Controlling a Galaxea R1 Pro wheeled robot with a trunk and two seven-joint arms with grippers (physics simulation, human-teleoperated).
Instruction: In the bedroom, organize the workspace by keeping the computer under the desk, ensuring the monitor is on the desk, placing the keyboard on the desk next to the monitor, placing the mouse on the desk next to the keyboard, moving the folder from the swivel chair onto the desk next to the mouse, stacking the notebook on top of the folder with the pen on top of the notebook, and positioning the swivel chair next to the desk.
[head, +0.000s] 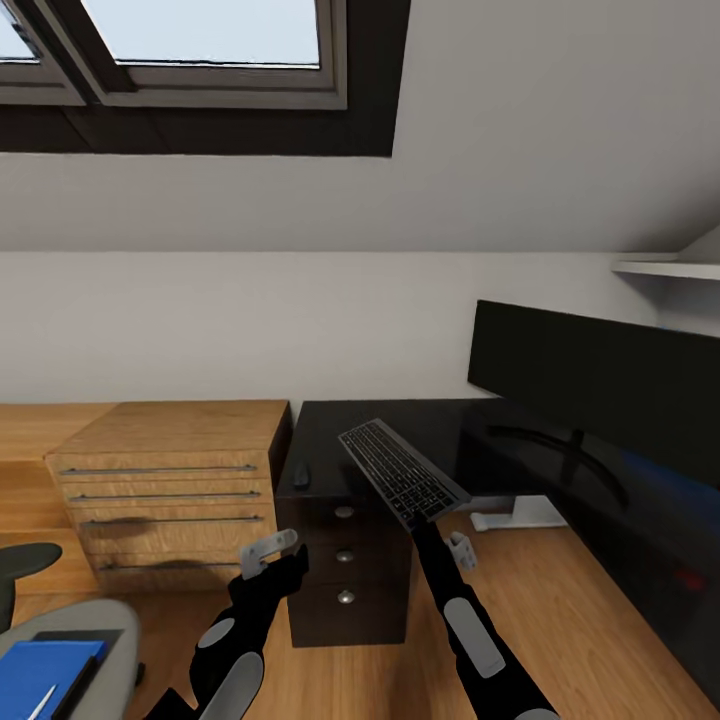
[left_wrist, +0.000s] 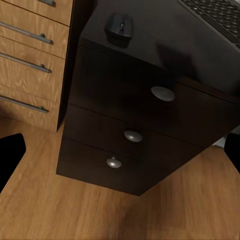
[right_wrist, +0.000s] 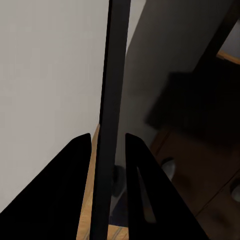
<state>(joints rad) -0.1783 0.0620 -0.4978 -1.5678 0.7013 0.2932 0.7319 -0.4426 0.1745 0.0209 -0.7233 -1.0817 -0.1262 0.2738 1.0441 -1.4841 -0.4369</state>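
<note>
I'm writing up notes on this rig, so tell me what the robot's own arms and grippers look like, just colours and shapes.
Both arms are black with rounded light grey panels along the forearms. The left gripper has black, tapering fingers and a pale grey, blocky part beside its black wrist. The right gripper shows a similar pale grey part beside its black wrist. In the right wrist view its fingers appear as flat black tapering blades. No cables or markings are visible.

no text, label, brand, number or sign can be read anywhere. the keyboard has keys too small and blurred to show any letters. the monitor has a dark, blank screen. the mouse carries no visible mark, and the drawer fronts are plain.
</note>
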